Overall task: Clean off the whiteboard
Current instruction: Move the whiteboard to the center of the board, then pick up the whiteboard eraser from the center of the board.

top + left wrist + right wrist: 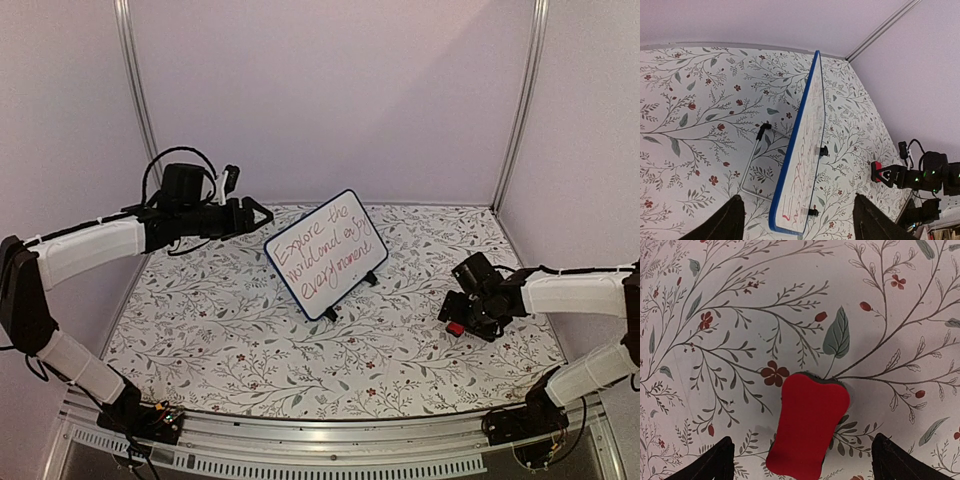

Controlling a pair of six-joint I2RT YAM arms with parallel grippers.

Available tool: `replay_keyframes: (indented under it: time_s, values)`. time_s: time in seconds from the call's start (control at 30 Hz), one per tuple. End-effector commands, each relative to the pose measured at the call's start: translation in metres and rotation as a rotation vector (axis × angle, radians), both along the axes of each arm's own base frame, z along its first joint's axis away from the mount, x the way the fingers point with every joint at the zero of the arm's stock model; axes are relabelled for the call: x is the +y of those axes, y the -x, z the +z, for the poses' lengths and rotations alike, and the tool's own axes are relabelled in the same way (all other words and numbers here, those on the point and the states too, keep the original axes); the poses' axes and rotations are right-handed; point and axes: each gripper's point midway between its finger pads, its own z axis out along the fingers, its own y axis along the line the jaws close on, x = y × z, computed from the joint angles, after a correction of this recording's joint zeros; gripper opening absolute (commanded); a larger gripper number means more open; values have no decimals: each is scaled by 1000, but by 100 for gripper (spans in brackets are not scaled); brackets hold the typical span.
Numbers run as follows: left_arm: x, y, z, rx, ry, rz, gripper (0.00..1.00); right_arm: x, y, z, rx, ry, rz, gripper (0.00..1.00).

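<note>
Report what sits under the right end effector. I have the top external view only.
Observer: A red eraser lies flat on the floral table cover, between the open fingers of the right end effector; neither finger touches it.
Operator: Now check behind the whiteboard.
Observer: The whiteboard leans on a thin wire stand propped at its back.
Operator: Confirm the left end effector's load.
Observer: The left end effector is open and holds nothing.
</note>
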Motion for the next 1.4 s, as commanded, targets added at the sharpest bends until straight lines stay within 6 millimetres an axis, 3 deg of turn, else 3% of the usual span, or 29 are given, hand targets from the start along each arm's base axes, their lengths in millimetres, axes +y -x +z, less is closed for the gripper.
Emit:
replay_keyframes:
  time_s: [0.0, 0.6, 1.37]
  values:
    - [14, 0, -9, 13, -92, 15, 74, -4, -4, -5, 28, 34, -103, 92]
    - [23, 4, -17, -19, -27, -21, 74, 5, -19, -7, 30, 51, -149, 62]
    - [26, 3, -17, -26, -25, -10, 75, 8, -8, -14, 60, 65, -138, 55]
